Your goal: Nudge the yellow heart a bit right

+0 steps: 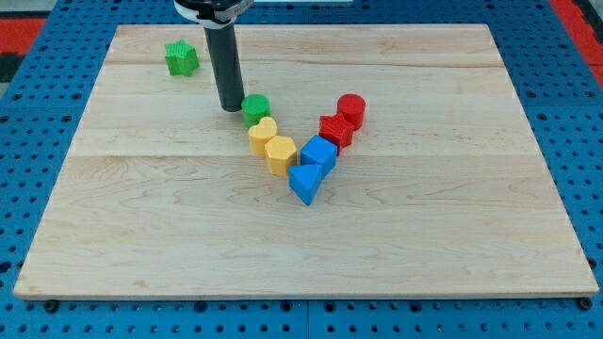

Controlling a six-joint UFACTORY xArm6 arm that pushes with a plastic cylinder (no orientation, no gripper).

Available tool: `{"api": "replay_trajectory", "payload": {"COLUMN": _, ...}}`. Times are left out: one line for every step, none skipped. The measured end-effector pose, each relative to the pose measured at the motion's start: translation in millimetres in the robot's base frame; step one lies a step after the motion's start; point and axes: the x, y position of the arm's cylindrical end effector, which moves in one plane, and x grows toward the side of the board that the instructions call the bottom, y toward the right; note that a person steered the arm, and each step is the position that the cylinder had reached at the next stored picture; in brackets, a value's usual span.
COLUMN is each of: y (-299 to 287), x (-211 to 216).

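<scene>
Yellow heart (263,134) right-below my tip (231,109)

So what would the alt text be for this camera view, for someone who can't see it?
A dark rod's tip rests on a wooden board, just left of a green cylinder. Below that cylinder, two yellow blocks, two blue blocks and two red blocks form a V. A green star-like block sits apart, top left.
</scene>
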Motion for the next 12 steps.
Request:
{"api": "replay_trajectory", "payload": {"y": 2.2, "x": 0.8}}
{"api": "replay_trajectory", "payload": {"y": -10.5, "x": -15.4}}
{"api": "replay_trajectory", "payload": {"y": -48.0, "x": -14.8}}
{"api": "replay_trajectory", "payload": {"y": -56.8, "x": 19.7}}
{"api": "replay_trajectory", "payload": {"y": -51.3, "x": 66.1}}
{"api": "replay_trajectory", "payload": {"y": -45.4, "x": 85.9}}
{"api": "replay_trajectory", "payload": {"y": -29.2, "x": 85.8}}
{"api": "replay_trajectory", "payload": {"y": -22.0, "x": 82.3}}
{"api": "replay_trajectory", "payload": {"y": -14.9, "x": 72.1}}
{"api": "replay_trajectory", "payload": {"y": -8.6, "x": 64.7}}
{"api": "replay_trajectory", "payload": {"y": -3.2, "x": 64.3}}
{"api": "replay_trajectory", "payload": {"y": 4.0, "x": 64.3}}
